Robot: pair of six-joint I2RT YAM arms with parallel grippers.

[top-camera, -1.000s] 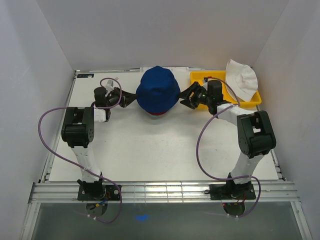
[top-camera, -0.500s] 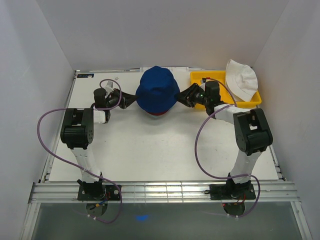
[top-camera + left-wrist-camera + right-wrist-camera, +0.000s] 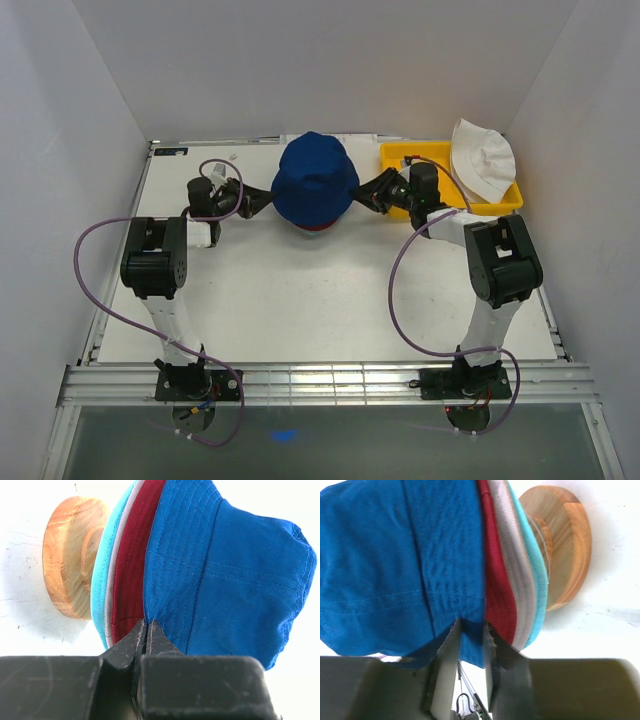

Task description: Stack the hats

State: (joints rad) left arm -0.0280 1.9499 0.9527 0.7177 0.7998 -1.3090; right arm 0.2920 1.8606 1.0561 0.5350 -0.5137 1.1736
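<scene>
White walls (image 3: 300, 60) closed in a pale surface (image 3: 300, 290), seen from the top camera with both arms reaching toward its far middle. A wooden stand (image 3: 67, 575) stood there carrying a stack of hats. The blue hat (image 3: 316, 180) lay uppermost and covered the rest from above. The wrist views showed the layers under it: a dark red hat (image 3: 131, 570), then a pale grey hat (image 3: 114, 575) showing only as a thin edge, then a teal hat (image 3: 100, 580) nearest the stand's base.

The left tool (image 3: 147, 630) sat at the left side of the stack with its fingers pressed almost together, their tips nipping the edge of the blue hat's brim where it met the red one. The right tool (image 3: 470, 635) sat at the opposite side, its two fingers (image 3: 451, 645) standing either side of the blue brim, with a narrow gap between them filled by that fabric.

At the far right corner a yellow tray (image 3: 400, 155) lay on the surface, and a white hat (image 3: 482, 155) rested in its right end, well apart from the stack.
</scene>
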